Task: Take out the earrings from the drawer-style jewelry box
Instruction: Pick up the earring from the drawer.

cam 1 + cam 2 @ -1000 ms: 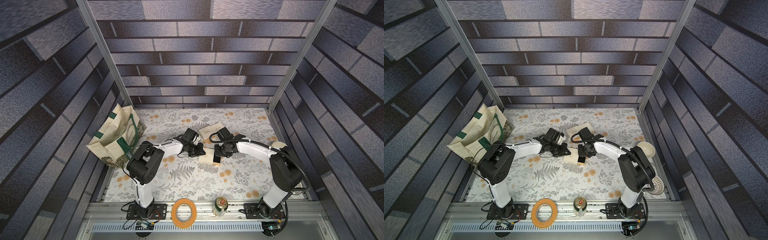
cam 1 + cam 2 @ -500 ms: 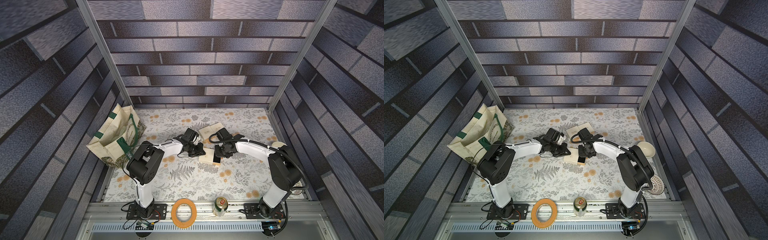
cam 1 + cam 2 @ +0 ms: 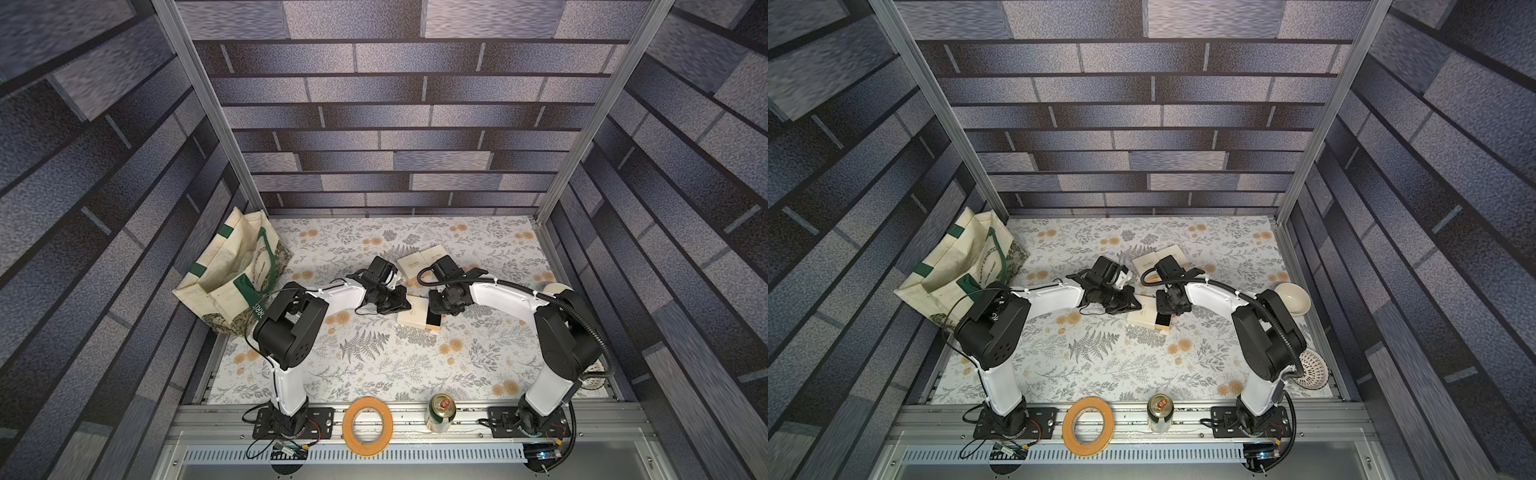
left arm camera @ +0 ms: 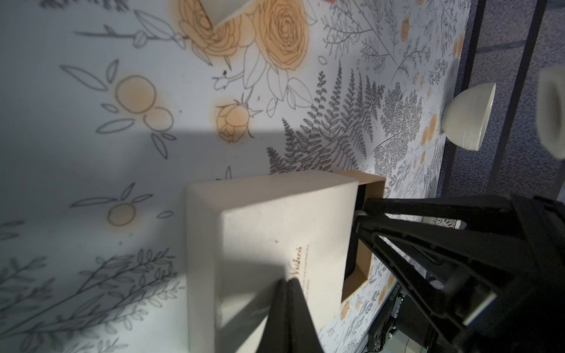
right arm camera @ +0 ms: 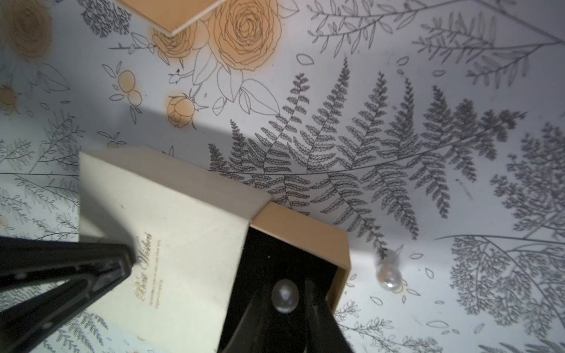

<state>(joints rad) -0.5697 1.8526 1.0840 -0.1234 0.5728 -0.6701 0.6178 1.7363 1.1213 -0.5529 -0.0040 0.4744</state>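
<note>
Two earrings [image 5: 285, 296] in play here, one in the drawer and one out. Starting from the left, a tote bag [image 3: 232, 282] slumps against the wall, well apart from everything else. Next is the left gripper [image 4: 288, 282]. Its jaws are fully together with nothing between them, and the tip presses down on the lid of the cream jewelry box [image 3: 412, 318] mid-table. The box's drawer [image 5: 301, 241] is slid partway out on the side away from that arm, with the black lining showing. The right gripper [image 5: 286, 288] is down inside it, fingers only a little apart on either side of the pearl lying on the lining. I honestly can't tell if the pads are pinching it or just bracketing it. The second earring [image 5: 388, 276] lies on the flowery tablecloth [image 3: 374, 365], just beside the drawer's end wall. Far right, a pale bowl [image 3: 1292, 298] sits near the table edge.
</note>
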